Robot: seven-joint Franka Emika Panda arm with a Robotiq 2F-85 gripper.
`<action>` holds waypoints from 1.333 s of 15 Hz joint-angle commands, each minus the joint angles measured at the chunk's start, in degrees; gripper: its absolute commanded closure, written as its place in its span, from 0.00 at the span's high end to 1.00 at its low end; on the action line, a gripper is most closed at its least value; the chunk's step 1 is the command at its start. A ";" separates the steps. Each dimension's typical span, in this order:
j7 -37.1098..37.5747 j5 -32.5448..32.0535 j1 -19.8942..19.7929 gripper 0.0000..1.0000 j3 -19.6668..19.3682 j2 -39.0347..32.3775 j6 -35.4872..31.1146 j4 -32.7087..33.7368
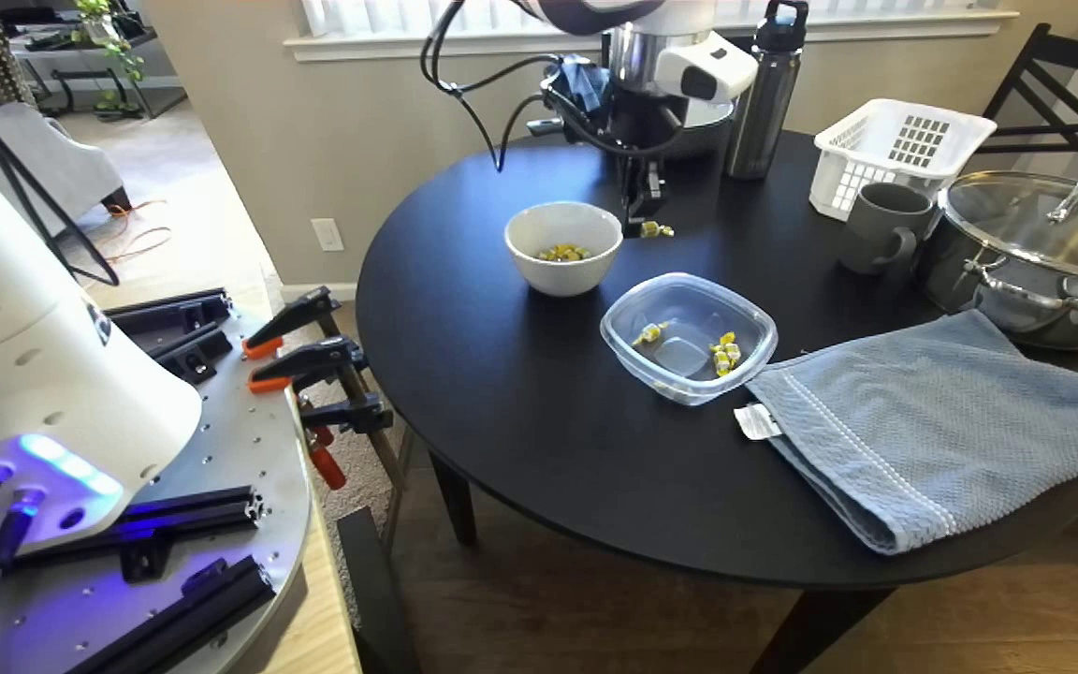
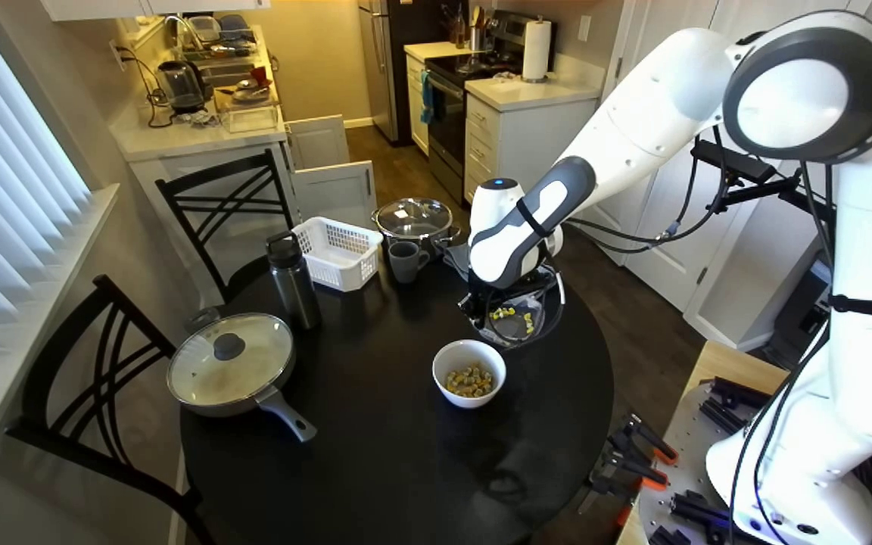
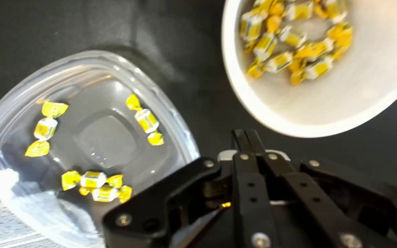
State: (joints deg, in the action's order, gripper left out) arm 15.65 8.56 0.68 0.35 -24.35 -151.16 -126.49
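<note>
My gripper (image 1: pixel 634 227) hangs low over the dark table with its fingers together. A yellow-and-white wrapped candy (image 1: pixel 655 229) sticks out sideways at the fingertips. In the wrist view the fingers (image 3: pixel 248 132) are nearly touching, and only a yellow glint (image 3: pixel 225 205) shows beside them. The white bowl (image 1: pixel 562 281) stands close to the gripper and holds several such candies (image 3: pixel 288 62). The clear plastic container (image 1: pixel 679 388) holds several candies (image 3: pixel 146 120), spread apart. In an exterior view the wrist and gripper partly cover the container (image 2: pixel 515 329), and the fingertips are hard to make out.
A blue-grey towel (image 1: pixel 951 421) lies against the container. A grey mug (image 1: pixel 885 229), lidded pot (image 1: pixel 1026 290), white basket (image 1: pixel 876 173) and steel bottle (image 1: pixel 764 112) stand on the table (image 1: pixel 502 421). A lidded pan (image 2: pixel 232 363) sits by the chair (image 2: pixel 103 424).
</note>
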 commanded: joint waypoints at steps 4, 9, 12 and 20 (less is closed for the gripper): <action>-11.18 6.63 -0.72 0.00 6.79 7.24 8.85 -4.59; -12.31 6.55 -0.53 0.33 6.54 7.40 13.95 -4.12; -10.57 5.19 -0.86 0.51 4.35 8.53 12.72 -4.51; 1.47 -7.42 -0.46 0.99 -7.68 6.88 5.46 -4.26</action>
State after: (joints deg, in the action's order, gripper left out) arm 12.71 4.84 0.08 -5.20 -16.89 -142.32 -129.51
